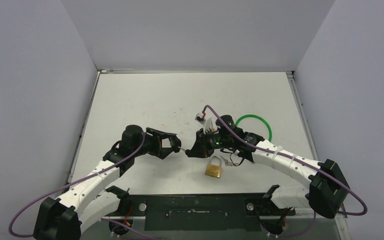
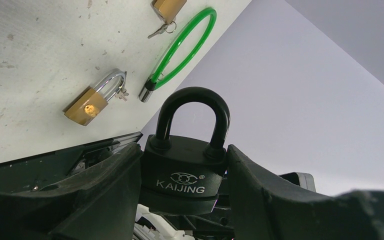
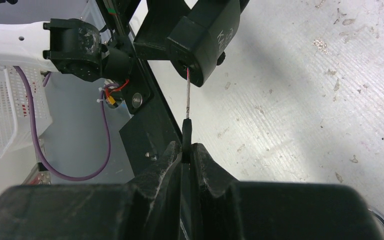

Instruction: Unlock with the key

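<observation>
A black padlock [image 2: 185,165] marked KAIJING sits upright between my left gripper's [image 2: 182,175] fingers, which are shut on its body, shackle pointing away. In the top view the left gripper [image 1: 172,145] and right gripper [image 1: 189,150] meet nose to nose above the table. My right gripper [image 3: 187,152] is shut on the dark head of the key [image 3: 187,132]. The key's thin blade runs straight to the keyhole in the bottom face of the black padlock [image 3: 205,40], and its tip touches or just enters the hole.
A brass padlock [image 1: 214,168] lies on the table below the right gripper, also seen as the brass padlock [image 2: 92,102]. A green cable lock [image 1: 254,125] lies behind the right arm. Another brass lock [image 2: 167,9] with keys lies further off. The black base plate [image 1: 195,205] spans the near edge.
</observation>
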`<state>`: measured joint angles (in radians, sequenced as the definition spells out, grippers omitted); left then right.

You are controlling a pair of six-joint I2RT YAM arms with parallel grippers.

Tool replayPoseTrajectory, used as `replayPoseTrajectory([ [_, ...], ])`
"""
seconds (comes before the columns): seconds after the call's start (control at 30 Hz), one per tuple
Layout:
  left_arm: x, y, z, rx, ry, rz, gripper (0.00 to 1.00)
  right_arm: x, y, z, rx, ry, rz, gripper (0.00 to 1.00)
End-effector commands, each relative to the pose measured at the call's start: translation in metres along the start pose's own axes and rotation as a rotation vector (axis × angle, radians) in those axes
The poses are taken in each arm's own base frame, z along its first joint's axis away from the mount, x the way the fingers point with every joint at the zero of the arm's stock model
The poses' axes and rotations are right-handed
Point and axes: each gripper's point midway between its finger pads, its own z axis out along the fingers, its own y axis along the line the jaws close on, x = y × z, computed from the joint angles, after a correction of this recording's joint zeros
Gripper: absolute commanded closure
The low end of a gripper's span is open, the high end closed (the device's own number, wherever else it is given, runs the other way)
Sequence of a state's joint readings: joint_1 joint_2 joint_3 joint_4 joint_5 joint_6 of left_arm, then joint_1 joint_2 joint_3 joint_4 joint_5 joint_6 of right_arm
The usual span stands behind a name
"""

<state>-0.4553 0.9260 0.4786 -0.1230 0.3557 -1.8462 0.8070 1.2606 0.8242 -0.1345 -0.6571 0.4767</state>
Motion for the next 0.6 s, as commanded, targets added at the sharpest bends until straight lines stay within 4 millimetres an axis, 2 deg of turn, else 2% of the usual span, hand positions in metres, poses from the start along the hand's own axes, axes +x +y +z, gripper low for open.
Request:
replayPoseTrajectory([
  [0.0, 0.018, -0.042, -0.013, 0.126, 0.048, 0.054, 0.79, -0.028, 0.011, 0.002, -0.015, -0.080, -0.033, 1.00],
  [0.27, 0.018, -0.045, -0.013, 0.132, 0.045, 0.059, 0.79, -0.031, 0.002, 0.006, 0.030, -0.080, 0.002, 1.00],
  [0.57, 0.009, -0.044, -0.010, 0.121, -0.010, 0.073, 0.80, -0.045, -0.010, 0.015, 0.127, -0.055, 0.069, 1.00],
])
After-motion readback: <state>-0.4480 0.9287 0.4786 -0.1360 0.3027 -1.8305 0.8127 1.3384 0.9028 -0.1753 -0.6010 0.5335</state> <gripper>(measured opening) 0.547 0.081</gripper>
